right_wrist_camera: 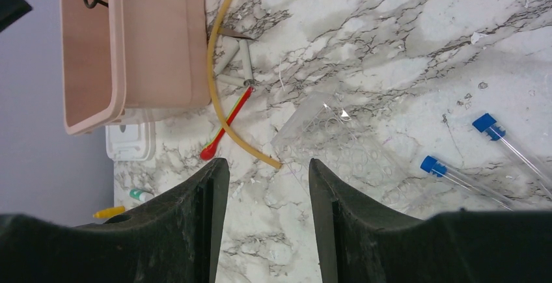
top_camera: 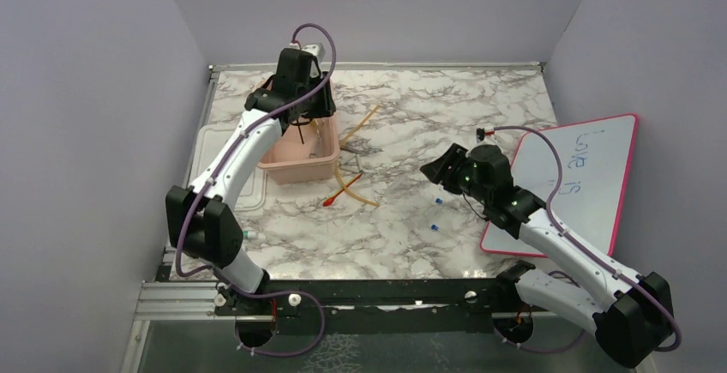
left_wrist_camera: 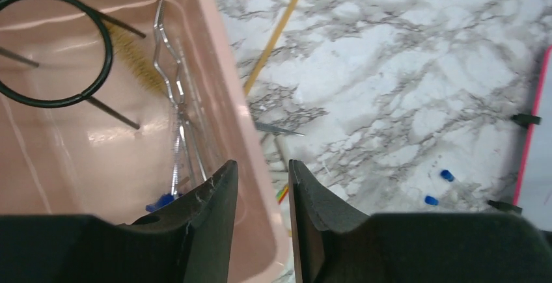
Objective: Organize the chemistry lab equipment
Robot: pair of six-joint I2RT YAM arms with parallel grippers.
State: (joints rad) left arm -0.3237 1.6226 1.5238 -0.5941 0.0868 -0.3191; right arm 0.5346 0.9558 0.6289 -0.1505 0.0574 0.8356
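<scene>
**Item 1, left pincer** (left_wrist_camera: 262, 172): jaws a little apart with nothing between them, hanging astride the side wall of the pink tub (left_wrist_camera: 224, 81).

**Item 2, in the tub, below and ahead of that pincer:** black wire ring (left_wrist_camera: 49, 104), small brush (left_wrist_camera: 133, 58), thin metal tongs (left_wrist_camera: 176, 94), one blue piece (left_wrist_camera: 159, 202).

**Item 3, right pincer** (right_wrist_camera: 268, 166): jaws wide and empty, hovering over the table (right_wrist_camera: 390, 29).

**Item 4, loose, ahead of the right pincer:** rubber tube (right_wrist_camera: 215, 81) and red-tipped stick (right_wrist_camera: 228, 120). Off to its side are the blue-capped tubes (right_wrist_camera: 429, 164) (a clear tray-like thing seems to lie between, though glare leaves me unsure).

**Handling note:** I judge this to be a drop-off into the tub. I would raise the left pincer straight up before swinging it, since one finger hangs on the tub side of the wall. I would then take the rubber tube near its middle so that neither end drags.
</scene>
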